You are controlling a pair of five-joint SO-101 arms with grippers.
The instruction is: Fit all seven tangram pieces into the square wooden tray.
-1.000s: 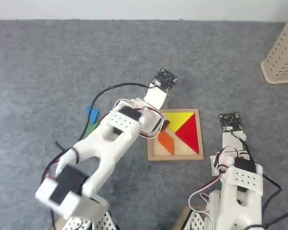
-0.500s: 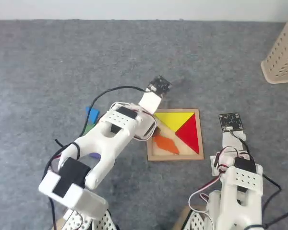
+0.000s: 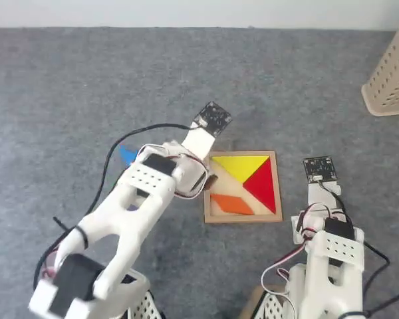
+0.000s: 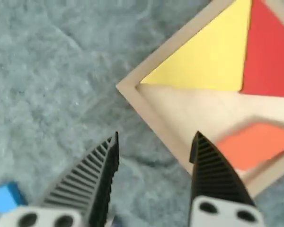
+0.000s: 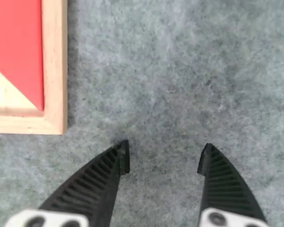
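Observation:
The square wooden tray (image 3: 274, 187) lies mid-table and holds a yellow triangle (image 3: 243, 165), a red triangle (image 3: 263, 183) and an orange parallelogram (image 3: 231, 204). In the left wrist view my left gripper (image 4: 154, 144) is open with nothing in it, over the tray's rim (image 4: 128, 88) near one corner, with the yellow triangle (image 4: 213, 56), red triangle (image 4: 272, 47) and orange parallelogram (image 4: 255, 144) beyond. A blue piece (image 3: 126, 154) lies on the carpet left of the left arm (image 3: 153, 186). My right gripper (image 5: 165, 149) is open over bare carpet beside the tray's corner (image 5: 54, 71).
A perforated wooden holder (image 3: 392, 73) stands at the far right edge. The right arm (image 3: 327, 249) sits low at the right, just outside the tray. Grey carpet covers the table, with open room at the back and left.
The left arm has shifted slightly left, from over the tray's left part to its left rim. The orange parallelogram has turned and now lies flat in the tray's near-left part. The right arm has kept still.

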